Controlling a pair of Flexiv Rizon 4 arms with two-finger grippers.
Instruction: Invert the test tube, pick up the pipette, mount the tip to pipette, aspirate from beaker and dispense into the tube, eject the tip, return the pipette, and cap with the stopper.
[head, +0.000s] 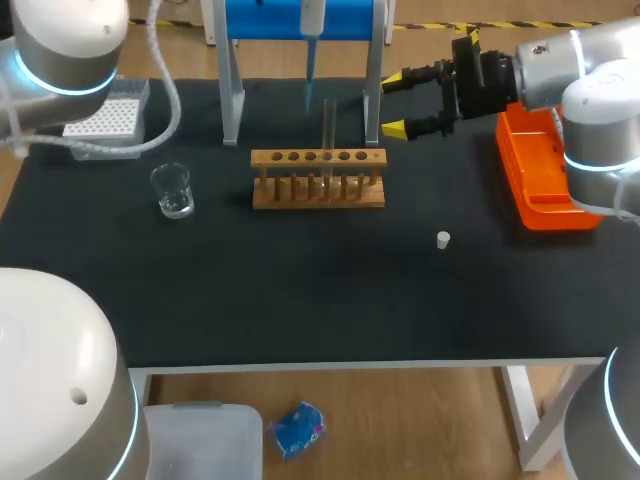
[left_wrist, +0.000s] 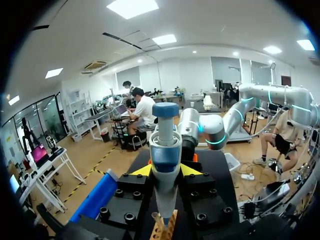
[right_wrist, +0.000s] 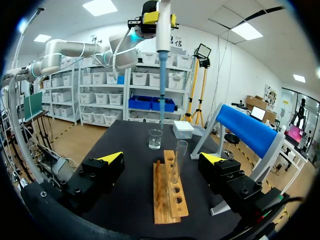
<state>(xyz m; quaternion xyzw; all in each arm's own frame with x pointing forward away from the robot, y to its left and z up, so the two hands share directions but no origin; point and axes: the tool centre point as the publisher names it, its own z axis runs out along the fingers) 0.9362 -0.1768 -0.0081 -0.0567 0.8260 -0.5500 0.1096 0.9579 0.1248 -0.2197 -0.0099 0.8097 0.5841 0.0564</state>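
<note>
My left gripper (left_wrist: 166, 170) grips the pipette (left_wrist: 165, 150) high above the rack (head: 318, 190), where the test tube (head: 328, 128) stands upright; my right gripper (head: 395, 103) gapes wide at the rack's 3 o'clock; dispensing seems next, needing careful alignment over the test tube.

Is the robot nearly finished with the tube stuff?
Maybe halfway. Done: the test tube stands in the rack, and a tip is on the pipette. In hand: the left gripper holds the pipette. Left: the stopper lies on the table, so capping waits.

Black table (head: 300, 300): rack (head: 318, 190), beaker (head: 173, 190), stopper (head: 443, 239), tip box (head: 105, 118), orange tray (head: 545, 190), stand (head: 232, 100).
</note>
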